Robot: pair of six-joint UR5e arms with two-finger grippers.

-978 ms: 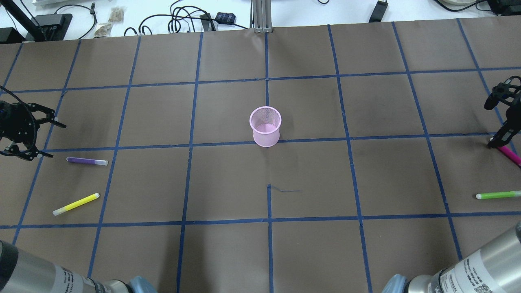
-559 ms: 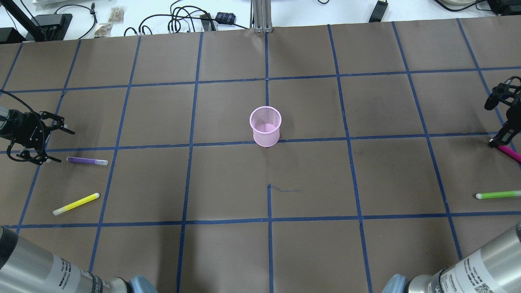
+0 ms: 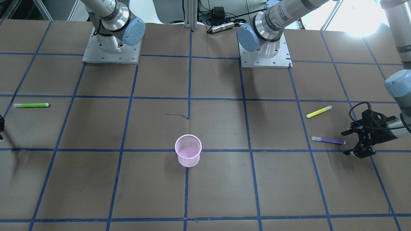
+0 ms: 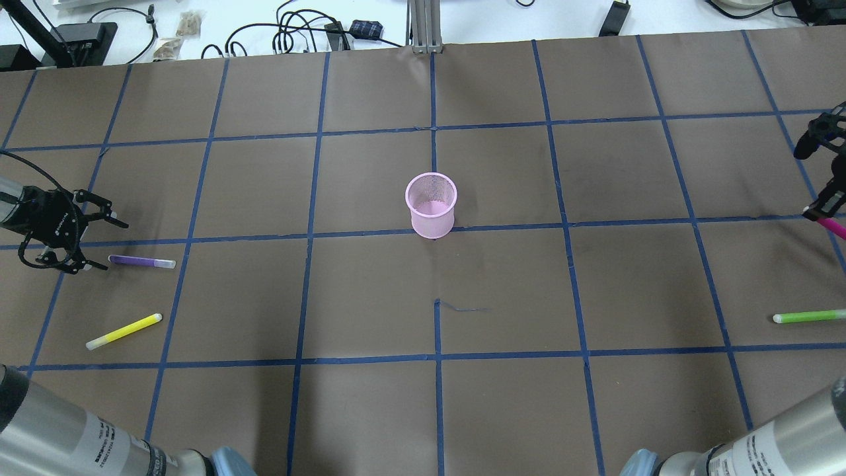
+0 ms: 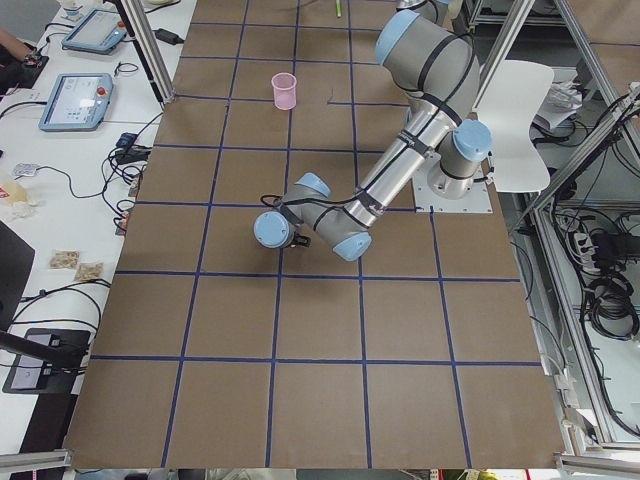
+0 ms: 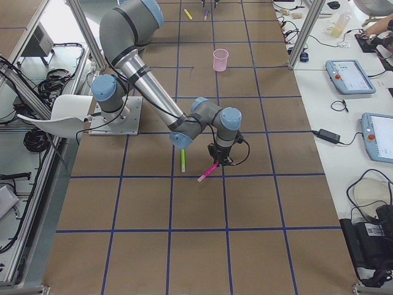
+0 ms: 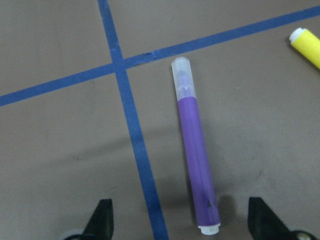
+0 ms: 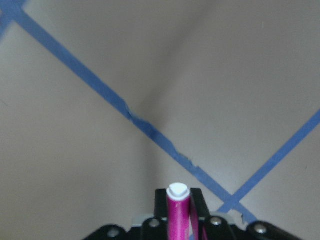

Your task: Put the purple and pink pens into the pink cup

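Note:
The pink mesh cup (image 4: 431,205) stands upright at the table's middle; it also shows in the front view (image 3: 188,150). The purple pen (image 4: 141,262) lies flat on the table at the left. My left gripper (image 4: 114,246) is open just off the pen's left end. In the left wrist view the purple pen (image 7: 196,165) lies between my spread fingertips (image 7: 102,217). My right gripper (image 4: 814,211) at the far right edge is shut on the pink pen (image 4: 834,228). The right wrist view shows the pink pen (image 8: 177,212) held between the fingers.
A yellow pen (image 4: 123,331) lies in front of the purple one. A green pen (image 4: 807,317) lies at the right near the pink pen. Cables and boxes (image 4: 317,33) lie beyond the table's far edge.
My left gripper has moved right and down, close to the purple pen's end. My right gripper has moved up with the pink pen in it.

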